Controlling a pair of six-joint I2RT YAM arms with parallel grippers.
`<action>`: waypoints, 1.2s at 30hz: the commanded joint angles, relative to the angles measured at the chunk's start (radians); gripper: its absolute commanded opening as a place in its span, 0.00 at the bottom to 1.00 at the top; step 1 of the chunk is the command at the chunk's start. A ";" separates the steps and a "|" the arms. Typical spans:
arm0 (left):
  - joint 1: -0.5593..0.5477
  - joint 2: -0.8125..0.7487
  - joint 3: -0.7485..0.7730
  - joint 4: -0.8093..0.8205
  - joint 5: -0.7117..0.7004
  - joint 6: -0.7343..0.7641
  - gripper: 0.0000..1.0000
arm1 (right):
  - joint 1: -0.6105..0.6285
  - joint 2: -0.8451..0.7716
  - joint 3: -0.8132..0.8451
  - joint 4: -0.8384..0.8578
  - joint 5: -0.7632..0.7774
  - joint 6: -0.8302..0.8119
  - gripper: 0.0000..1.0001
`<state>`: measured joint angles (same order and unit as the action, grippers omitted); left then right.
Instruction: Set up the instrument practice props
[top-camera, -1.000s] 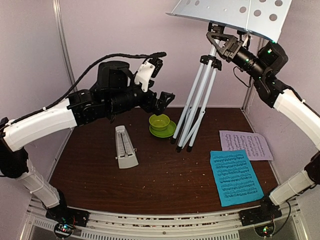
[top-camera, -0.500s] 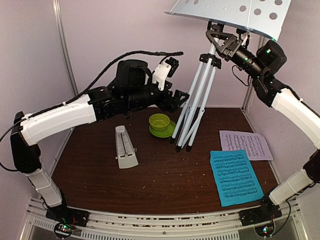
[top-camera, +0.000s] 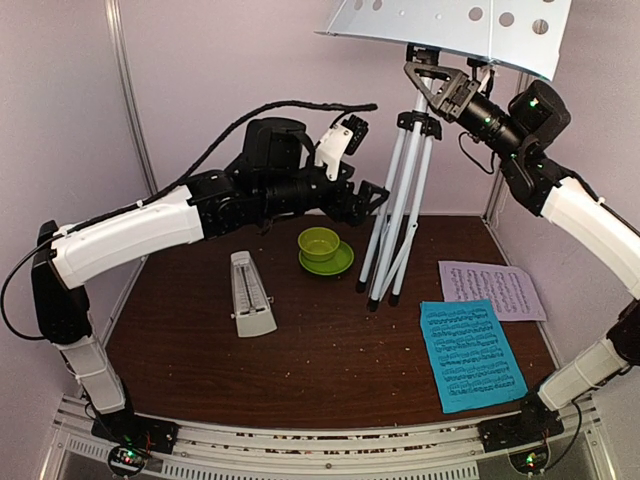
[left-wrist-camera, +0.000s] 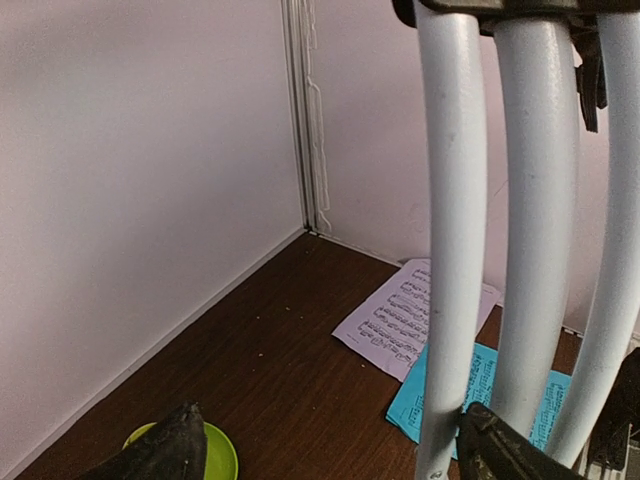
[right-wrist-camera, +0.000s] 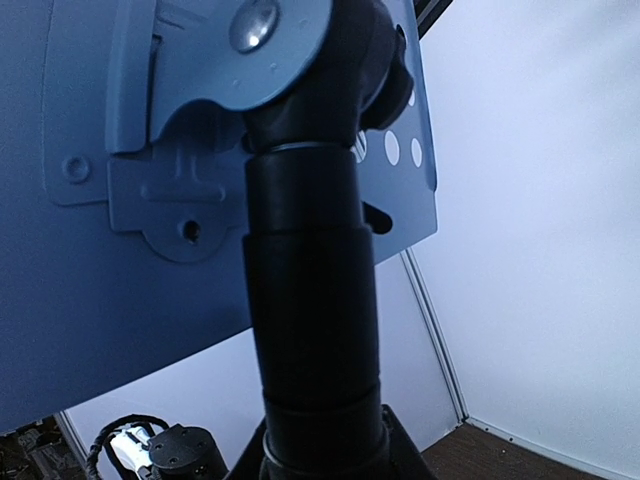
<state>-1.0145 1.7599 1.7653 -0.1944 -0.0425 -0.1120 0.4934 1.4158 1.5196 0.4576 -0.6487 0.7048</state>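
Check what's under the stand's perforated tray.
Black post with its bracket, the right gripper at it, silver tripod legs below. The gripper appears to clamp the post.

The legs of the music stand (top-camera: 390, 240) and the green bowl (top-camera: 319, 243) crowd the back middle of the table (top-camera: 340, 380), while the front between metronome (top-camera: 251, 292) and blue sheet (top-camera: 470, 353) lies open.

Left arm (top-camera: 130, 235) and right arm (top-camera: 590, 215): white shells, black joints. Black braided cable (top-camera: 270, 108) over left arm, white camera mount (top-camera: 335, 150) at its wrist. Green LED (top-camera: 537, 101) on right wrist; black bases (top-camera: 135, 432).
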 joint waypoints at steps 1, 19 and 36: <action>-0.008 -0.004 0.013 0.027 0.017 -0.011 0.89 | 0.019 -0.066 0.056 0.184 0.070 -0.015 0.00; -0.007 0.048 0.052 -0.008 -0.001 0.136 0.54 | 0.076 -0.063 0.027 0.204 0.091 0.015 0.00; 0.031 -0.016 -0.096 0.048 0.060 0.547 0.15 | 0.077 -0.111 0.033 0.010 -0.011 0.059 0.00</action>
<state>-1.0046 1.7809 1.7103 -0.2104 0.0319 0.2329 0.5568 1.4063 1.5059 0.3710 -0.6369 0.6594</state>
